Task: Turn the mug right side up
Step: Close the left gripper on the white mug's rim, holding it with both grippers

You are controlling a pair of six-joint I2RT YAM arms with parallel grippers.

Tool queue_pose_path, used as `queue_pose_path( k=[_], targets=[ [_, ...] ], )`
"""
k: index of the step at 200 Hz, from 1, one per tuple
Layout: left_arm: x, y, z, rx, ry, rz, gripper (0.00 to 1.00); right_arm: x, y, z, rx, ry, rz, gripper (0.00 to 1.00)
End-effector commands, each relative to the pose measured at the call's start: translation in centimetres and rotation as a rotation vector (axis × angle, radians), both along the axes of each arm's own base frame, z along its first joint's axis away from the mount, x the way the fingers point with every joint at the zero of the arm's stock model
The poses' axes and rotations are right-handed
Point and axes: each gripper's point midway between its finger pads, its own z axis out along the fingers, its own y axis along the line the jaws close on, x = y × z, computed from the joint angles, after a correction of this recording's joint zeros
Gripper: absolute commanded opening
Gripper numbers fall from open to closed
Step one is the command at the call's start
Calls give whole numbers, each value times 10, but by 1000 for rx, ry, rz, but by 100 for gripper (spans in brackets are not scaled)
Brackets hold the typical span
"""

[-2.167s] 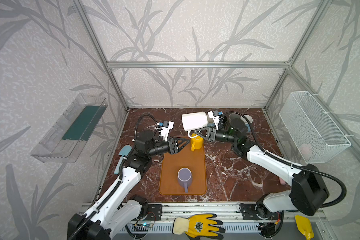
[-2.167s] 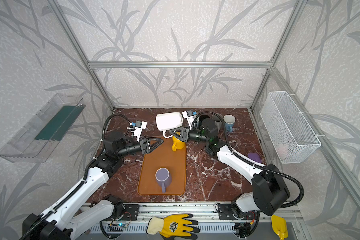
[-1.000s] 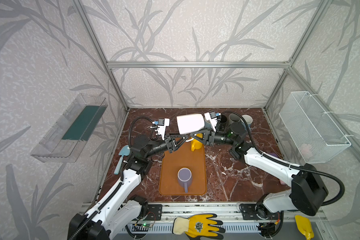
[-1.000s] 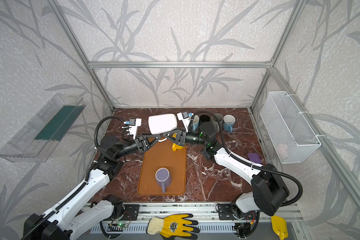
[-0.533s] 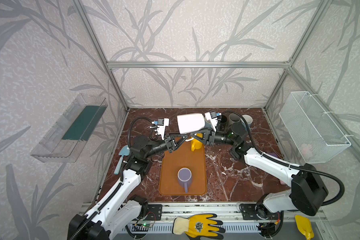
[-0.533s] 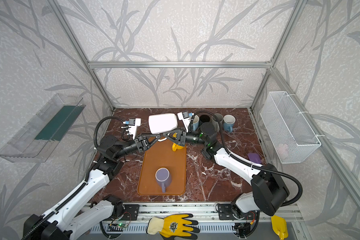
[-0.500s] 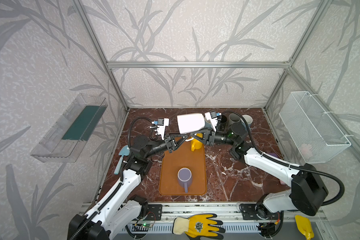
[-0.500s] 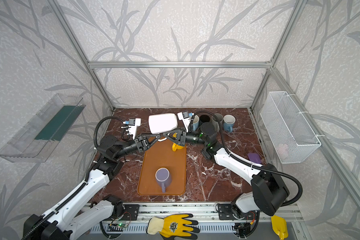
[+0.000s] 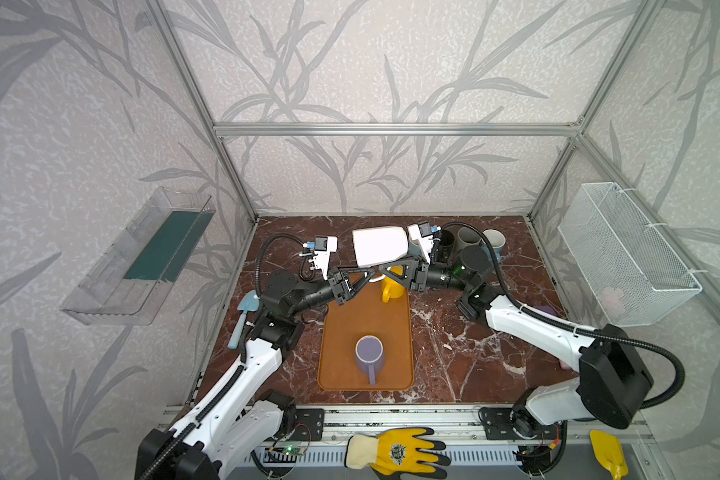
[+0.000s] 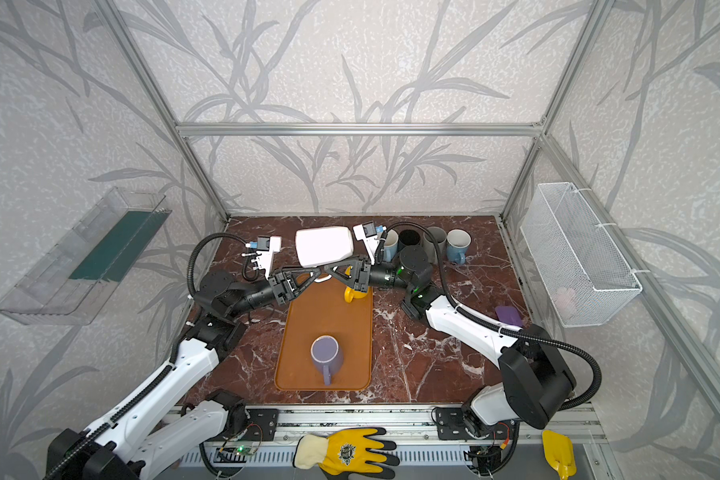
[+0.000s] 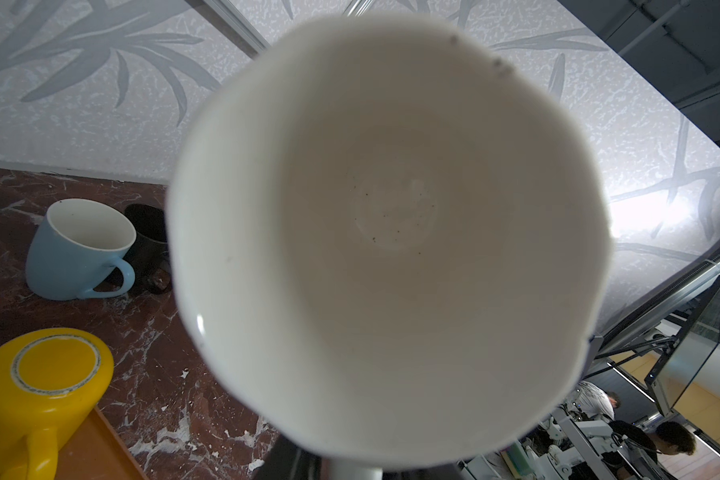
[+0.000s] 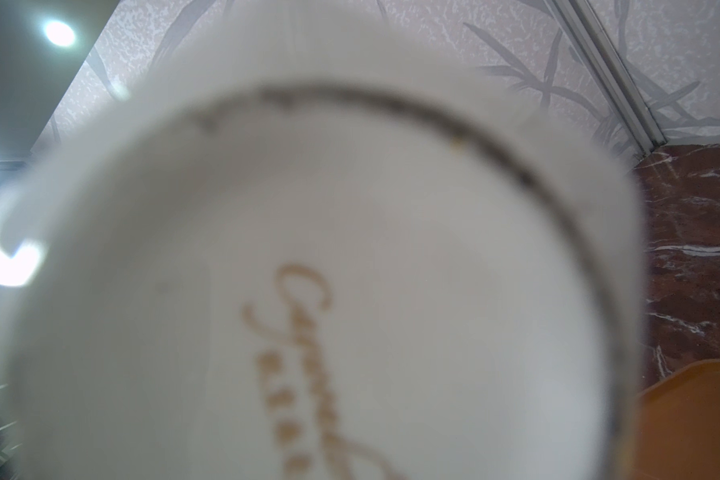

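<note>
A white mug point(image 9: 378, 250) point(image 10: 324, 246) hangs on its side above the far end of the orange tray point(image 9: 337, 332). Its mouth faces my left arm: the left wrist view looks into the empty mug point(image 11: 387, 232). The right wrist view is filled by the mug's base point(image 12: 308, 291) with gold lettering. My right gripper point(image 9: 385, 270) point(image 10: 333, 269) is shut on the mug from below at its right. My left gripper point(image 9: 371, 275) point(image 10: 321, 274) reaches the mug's lower edge from the left. Its jaws stand narrow, and the mug hides the fingertips.
A yellow mug point(image 9: 393, 286) point(image 11: 46, 386) stands upside down on the tray's far end, and a purple mug point(image 9: 368, 353) stands upright nearer. Several mugs point(image 9: 493, 243) cluster at the back right. A blue scoop point(image 9: 244, 311) lies left. A wire basket point(image 9: 624, 253) hangs right.
My left gripper has risen to the mug's lower edge and its jaws have narrowed. The right gripper has carried the mug slightly left and now holds still.
</note>
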Motion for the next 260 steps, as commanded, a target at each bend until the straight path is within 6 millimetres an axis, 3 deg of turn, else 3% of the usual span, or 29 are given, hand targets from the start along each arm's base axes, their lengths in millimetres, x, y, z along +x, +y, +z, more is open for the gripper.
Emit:
queue_pose_path(
  k=[1,78,101,110,176,209,260],
  targets=[
    [-4,4,12,-23,-48,8,29,-13,-1,33,90,-122,28,0],
    [-1,4,11,-16,-45,14,23,-17,2,35,95,-124,43,0],
    [0,4,10,-15,-42,9,14,-17,3,35,95,-123,47,0],
    [0,4,10,-15,-43,11,0,-17,3,35,96,-124,47,0],
    [-1,6,11,-11,-46,17,0,-12,4,29,69,-111,21,0],
    [-2,6,12,-11,-48,17,0,-10,3,26,55,-109,4,23],
    [-4,7,12,-8,-50,22,0,-8,-1,22,42,-105,-23,39]
  ],
)
